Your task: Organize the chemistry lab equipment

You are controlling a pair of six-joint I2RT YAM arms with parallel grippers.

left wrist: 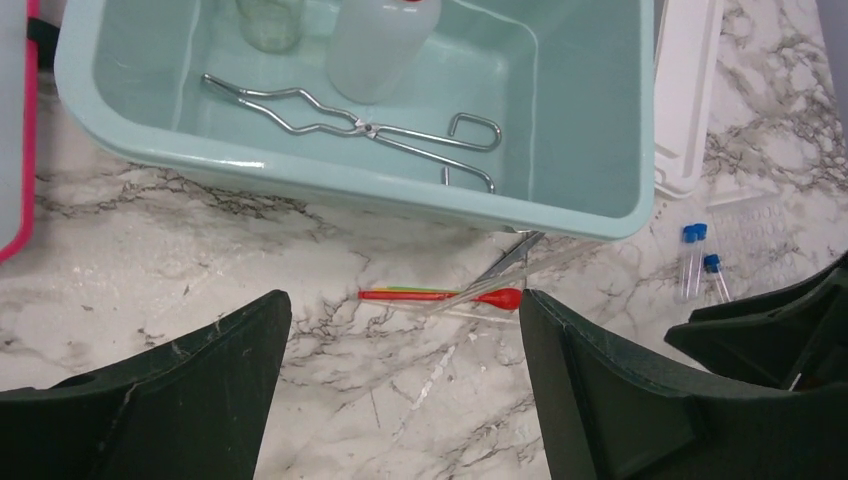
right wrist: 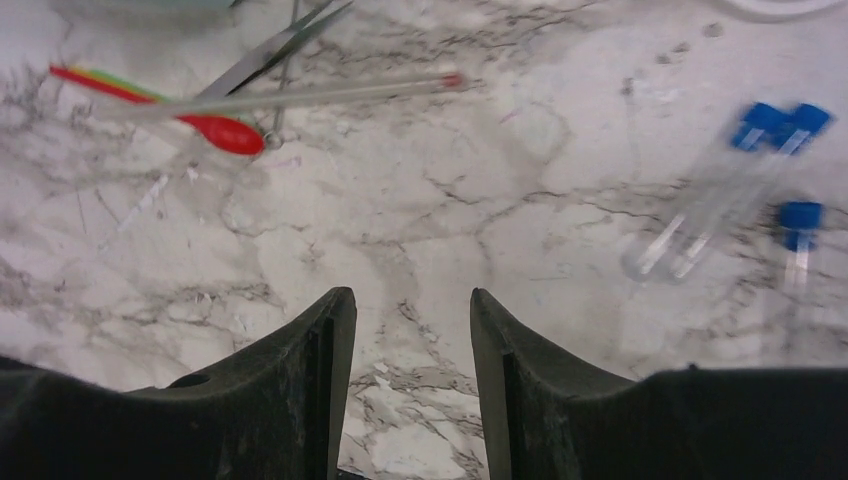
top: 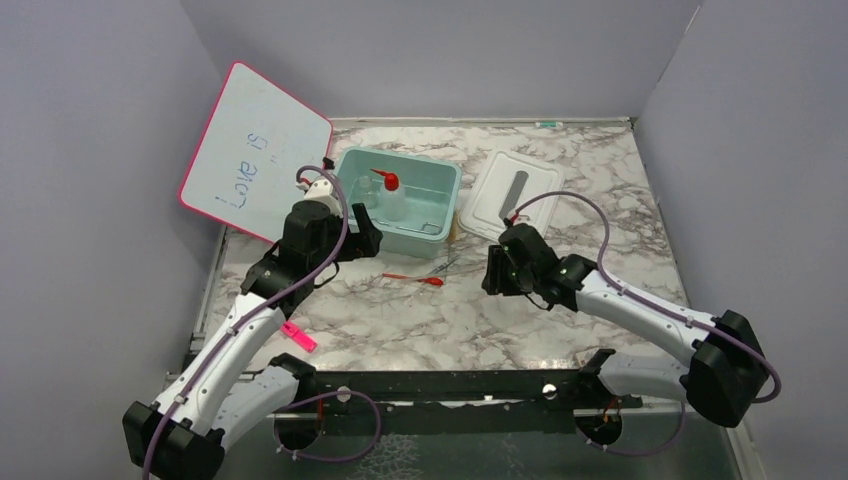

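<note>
A teal bin holds the clear squeeze bottle with red nozzle; the left wrist view shows the bin, the bottle and the metal tongs lying in it. The thin red-handled tool lies on the table in front of the bin, crossed by a clear thin rod and a metal scissor-like tool. Blue-capped vials lie on the table to the right. My left gripper is open and empty, high above the table by the bin's front left edge. My right gripper is open and empty above bare marble.
A pink-edged whiteboard leans at the back left. A white lid lies right of the bin. A pink highlighter lies near the left arm. A glass jar stands in the bin. Grey walls enclose the table.
</note>
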